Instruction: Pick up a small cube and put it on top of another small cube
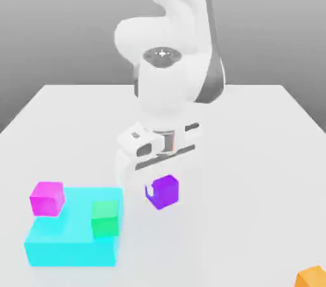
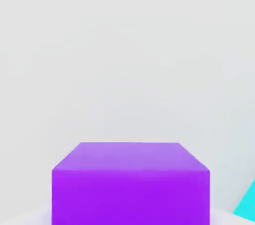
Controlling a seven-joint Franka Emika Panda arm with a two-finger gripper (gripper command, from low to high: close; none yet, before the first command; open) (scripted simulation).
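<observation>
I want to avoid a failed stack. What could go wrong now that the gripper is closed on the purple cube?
1. The gripper is shut on the purple cube, but it may still slip or twist.
2. The green cube and magenta cube sit close together on the cyan block; placing on one could knock the other.

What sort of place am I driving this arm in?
Likely a simulated test bench: a plain white table against blank grey, bearing only flat-coloured blocks like the violet cube, magenta cube and cyan block.
</observation>
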